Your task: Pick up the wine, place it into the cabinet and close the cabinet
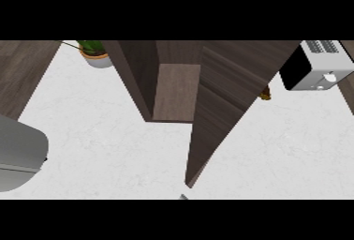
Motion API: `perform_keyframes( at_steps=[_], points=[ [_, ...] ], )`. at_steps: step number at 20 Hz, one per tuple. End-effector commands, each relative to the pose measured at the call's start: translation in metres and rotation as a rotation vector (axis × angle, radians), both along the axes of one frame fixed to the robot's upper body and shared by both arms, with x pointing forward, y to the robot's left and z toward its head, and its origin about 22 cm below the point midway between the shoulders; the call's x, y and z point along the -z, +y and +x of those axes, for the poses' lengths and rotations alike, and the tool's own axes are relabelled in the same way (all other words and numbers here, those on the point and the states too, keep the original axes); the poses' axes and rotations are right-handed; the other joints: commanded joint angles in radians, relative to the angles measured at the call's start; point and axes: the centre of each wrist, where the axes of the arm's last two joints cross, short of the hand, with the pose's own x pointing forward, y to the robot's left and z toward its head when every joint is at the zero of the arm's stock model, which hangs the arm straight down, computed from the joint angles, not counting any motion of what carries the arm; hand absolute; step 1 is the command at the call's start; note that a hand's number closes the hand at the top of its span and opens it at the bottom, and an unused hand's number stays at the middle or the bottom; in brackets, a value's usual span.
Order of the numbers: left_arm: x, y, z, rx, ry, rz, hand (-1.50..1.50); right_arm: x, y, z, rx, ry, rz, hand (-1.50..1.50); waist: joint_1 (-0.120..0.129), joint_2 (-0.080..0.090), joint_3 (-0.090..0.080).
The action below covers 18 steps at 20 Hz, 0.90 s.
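One open cabinet [176, 93], one potted plant [95, 52], one toaster [319, 70]

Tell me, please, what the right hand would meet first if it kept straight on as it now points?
No hand shows in this view, so its line cannot be told. The open cabinet door stands nearest the lower edge, mid-counter.

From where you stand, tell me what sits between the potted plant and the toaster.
In the head view, the dark wooden cabinet stands between the potted plant and the toaster, its door swung open over the counter.
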Motion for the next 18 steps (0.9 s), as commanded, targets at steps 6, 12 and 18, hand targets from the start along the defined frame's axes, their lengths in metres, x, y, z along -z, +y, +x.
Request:
perform_keyframes(
  at_steps=[6, 12, 18],
  points=[
    [-0.022, 0.022, -0.017, 0.051, -0.008, -0.008, -1.5, -0.011, 0.058, 0.037, 0.083, -0.072, -0.006, 1.5, 0.007, 0.004, 0.002],
    [-0.018, 0.045, -0.017, 0.05, 0.002, 0.01, -1.5, -0.028, 0.085, 0.092, 0.16, -0.092, -0.03, 1.5, 0.007, 0.007, 0.002],
    [-0.028, 0.05, -0.011, 0.052, 0.008, 0.021, -1.5, -0.035, 0.097, 0.145, 0.205, -0.118, -0.037, 1.5, 0.0, 0.01, 0.003]
  ],
)
